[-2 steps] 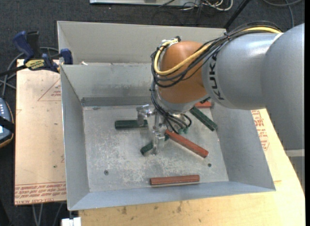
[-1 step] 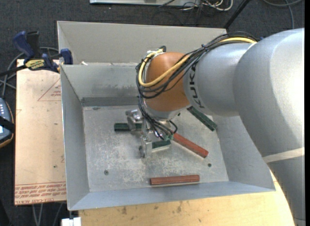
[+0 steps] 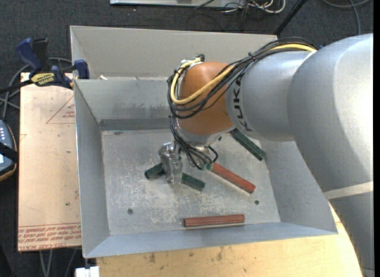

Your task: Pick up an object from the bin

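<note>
Closest to the front wall of the grey bin lies a long reddish-brown bar, flat and well apart from everything else. Farther in, about mid-floor, the gripper is down at the floor between a dark green piece on its left and a second dark green piece on its right. They may be two ends of one thing passing beneath it; the view is too poor there to tell. Whether the gripper is spread or pressed together I cannot tell. Just right of it an orange-red stick lies slantwise. Beyond that, a dark green strip slants out from under the arm.
</note>
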You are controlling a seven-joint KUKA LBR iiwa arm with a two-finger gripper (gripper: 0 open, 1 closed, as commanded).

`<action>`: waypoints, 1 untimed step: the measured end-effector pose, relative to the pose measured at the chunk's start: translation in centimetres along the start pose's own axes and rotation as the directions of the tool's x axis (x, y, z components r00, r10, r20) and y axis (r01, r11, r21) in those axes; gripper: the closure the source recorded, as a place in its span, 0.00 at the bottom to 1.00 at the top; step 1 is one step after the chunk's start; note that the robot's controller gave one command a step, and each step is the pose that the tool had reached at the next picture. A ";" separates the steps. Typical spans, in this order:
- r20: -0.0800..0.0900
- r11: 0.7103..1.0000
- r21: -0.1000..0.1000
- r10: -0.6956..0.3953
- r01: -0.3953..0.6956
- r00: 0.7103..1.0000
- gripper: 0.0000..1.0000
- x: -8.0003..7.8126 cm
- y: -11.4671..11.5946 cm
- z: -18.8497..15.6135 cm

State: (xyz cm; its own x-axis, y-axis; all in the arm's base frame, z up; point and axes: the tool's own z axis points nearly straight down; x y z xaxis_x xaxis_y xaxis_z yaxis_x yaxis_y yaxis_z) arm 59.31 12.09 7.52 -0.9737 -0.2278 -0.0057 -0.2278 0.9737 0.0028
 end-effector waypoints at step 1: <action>0.003 1.000 0.001 0.001 -0.001 1.000 0.00 0.0 -0.1 0.2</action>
State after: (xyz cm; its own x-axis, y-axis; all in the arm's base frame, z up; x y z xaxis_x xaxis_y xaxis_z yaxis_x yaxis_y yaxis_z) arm 59.29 12.02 7.30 -0.9738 -0.2272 -0.0084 -0.2272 0.9738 0.0020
